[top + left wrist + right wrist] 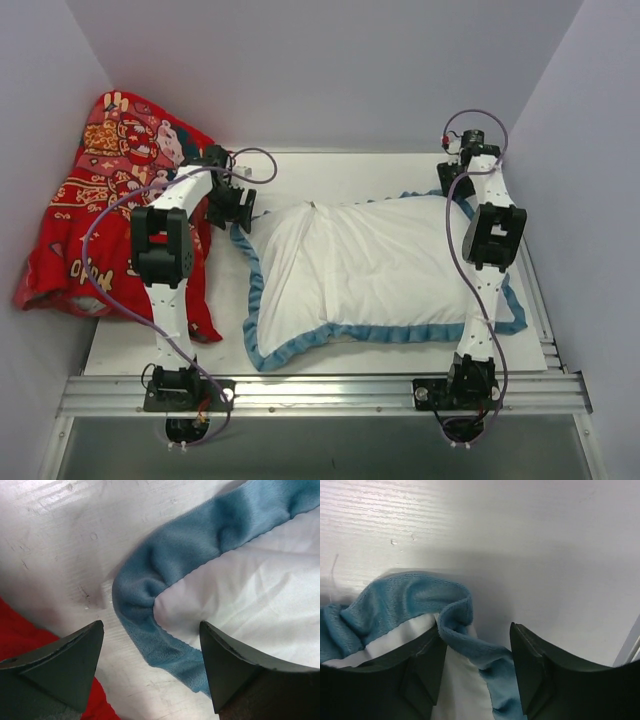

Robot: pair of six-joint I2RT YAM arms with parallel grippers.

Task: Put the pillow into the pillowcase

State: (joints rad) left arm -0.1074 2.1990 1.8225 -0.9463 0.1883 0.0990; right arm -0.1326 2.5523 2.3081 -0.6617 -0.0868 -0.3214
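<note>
Surface: white table (120,350), faint wood grain and scuffs in the wrist views; aluminium rail (320,390) along the near edge carries both arm bases.
Pillowcase: the pillowcase (370,265) lies mid-table between the arms, plain white side up, smooth woven cloth, roughly rectangular, puffed and softly creased.
Trim: blue ruffled trim (300,345) of plush, short-napped fabric runs wavy round the pillowcase edge and bunches into folds at the corners.
Pillow: no separate pillow shows; whether it fills the puffed cover I cannot tell.
Left gripper: left gripper (151,625) hangs over the far-left corner of the pillowcase, jaws spread wide with nothing held; the corner's trim lies on the table beneath the gap.
Right gripper: right gripper (475,630) sits at the far-right corner, jaws parted; a raised fold of trim and white cloth lies between them against one finger, with a gap left on the other side, so not clamped.
Red cloth: red cartoon-print cloth (100,200) is heaped at far left against the wall, near end under the left arm, close beside the pillowcase's left trim.
Walls: plain white panels (330,70) enclose the left, back and right.
</note>
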